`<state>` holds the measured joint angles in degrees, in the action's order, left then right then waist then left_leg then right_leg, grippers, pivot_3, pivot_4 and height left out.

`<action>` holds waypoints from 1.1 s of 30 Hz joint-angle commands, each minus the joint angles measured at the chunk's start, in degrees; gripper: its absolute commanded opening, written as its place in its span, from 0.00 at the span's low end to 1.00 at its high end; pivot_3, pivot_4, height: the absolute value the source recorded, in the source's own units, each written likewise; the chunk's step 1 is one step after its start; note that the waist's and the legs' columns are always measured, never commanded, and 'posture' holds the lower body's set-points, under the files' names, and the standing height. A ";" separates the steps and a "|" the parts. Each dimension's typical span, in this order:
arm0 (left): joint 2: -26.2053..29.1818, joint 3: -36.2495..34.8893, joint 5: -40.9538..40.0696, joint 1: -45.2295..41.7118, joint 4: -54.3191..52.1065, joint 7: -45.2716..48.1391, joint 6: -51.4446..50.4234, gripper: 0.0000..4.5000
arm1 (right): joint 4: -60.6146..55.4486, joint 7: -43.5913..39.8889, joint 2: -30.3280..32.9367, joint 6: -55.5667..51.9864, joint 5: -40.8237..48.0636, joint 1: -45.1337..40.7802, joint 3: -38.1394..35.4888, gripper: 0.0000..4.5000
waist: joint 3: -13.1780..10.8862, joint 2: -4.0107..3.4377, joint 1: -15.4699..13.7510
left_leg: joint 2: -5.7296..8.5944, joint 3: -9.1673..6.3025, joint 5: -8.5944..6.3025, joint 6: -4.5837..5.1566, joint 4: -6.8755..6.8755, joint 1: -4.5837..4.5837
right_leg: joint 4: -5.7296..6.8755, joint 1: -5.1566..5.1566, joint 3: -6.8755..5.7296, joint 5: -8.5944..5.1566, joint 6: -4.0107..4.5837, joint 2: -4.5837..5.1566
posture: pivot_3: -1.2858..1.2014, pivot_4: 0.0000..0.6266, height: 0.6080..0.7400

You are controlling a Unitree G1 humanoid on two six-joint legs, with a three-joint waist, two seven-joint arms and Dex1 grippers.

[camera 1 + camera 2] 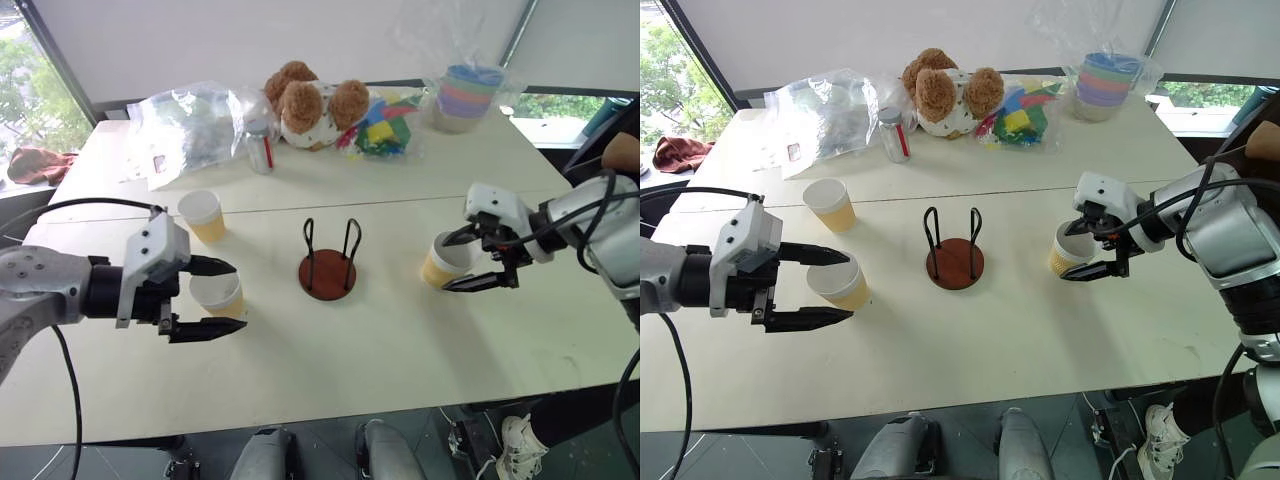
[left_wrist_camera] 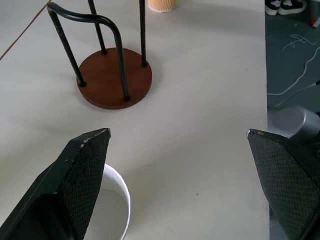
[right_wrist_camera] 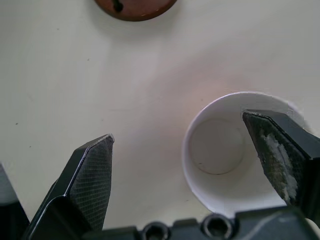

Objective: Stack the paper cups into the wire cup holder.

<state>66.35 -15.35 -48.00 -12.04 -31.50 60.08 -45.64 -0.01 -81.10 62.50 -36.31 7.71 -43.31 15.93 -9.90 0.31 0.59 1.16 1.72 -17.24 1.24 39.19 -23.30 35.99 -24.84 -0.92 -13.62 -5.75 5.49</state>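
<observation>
**Paper cups: none in the holder yet, both grippers poised at a cup**

The paper cups stand upright on the white table (image 1: pixel 380 380), mouths up, long axes vertical, wider at the rim than the base. One (image 1: pixel 203 215) sits toward the far left, untouched. A second (image 1: pixel 218 295) stands nearer the front left, and the third (image 1: pixel 445 260) stands to the right of the wire cup holder (image 1: pixel 328 262). The holder sits mid-table between them, empty, its black loops rising straight up from the round red-brown base, so its open end faces upward too.

The step in hand looks like the approach to a first pick. The left gripper (image 1: pixel 210 297) hangs with fingers spread wide, one above the rim of the front-left cup and one in front of it, holding nothing. The right gripper (image 1: pixel 470 260) is likewise spread and empty, one finger over the right cup's mouth, the other outside it on the near side.

Next, I judge, one gripper must settle around its cup's wall, close gently to avoid crushing the paper, lift, and lower it upright between the loops.
</observation>
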 commanded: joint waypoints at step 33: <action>0.92 -5.08 3.71 0.01 5.65 0.63 0.67 1.00 | 22.88 -11.28 -22.23 18.75 2.69 -39.38 -0.62 0.01 | -0.15 -0.16 0.03 | -0.05 -0.07 0.22 -0.39 -0.03 -0.06 | 0.12 -0.02 0.07 0.00 0.00 -0.18 | 0.52 0.24 1.00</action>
<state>67.45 -17.47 -43.92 -11.88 -24.90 61.03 -45.56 23.25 -91.41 40.03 -17.19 7.91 -80.24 16.73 -10.04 0.15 0.62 1.16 1.65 -17.02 0.85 39.17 -23.37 36.11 -24.86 -0.85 -13.62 -5.75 5.36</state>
